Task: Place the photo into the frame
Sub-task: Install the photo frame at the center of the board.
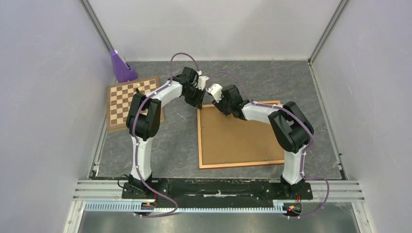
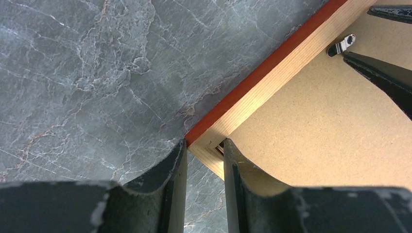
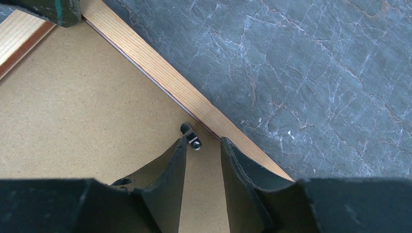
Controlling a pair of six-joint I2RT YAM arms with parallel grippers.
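The frame (image 1: 240,164) lies face down on the grey table, with a brown hardboard backing panel (image 1: 238,138) set inside its rails. The photo is hidden. My left gripper (image 1: 199,104) is at the frame's far left corner. In the left wrist view its fingers pinch that corner (image 2: 209,141), one on the red outer edge, one at the inner side of the rail. My right gripper (image 3: 204,141) hovers open over the backing panel (image 3: 82,107) by the far rail (image 3: 160,73), a small metal turn clip (image 3: 190,136) just off its left fingertip.
A checkered chessboard (image 1: 133,99) with a small piece on it lies at the back left. A purple object (image 1: 121,67) stands behind it by the wall. Enclosure walls stand close on both sides and at the back. More small clips dot the backing's edges.
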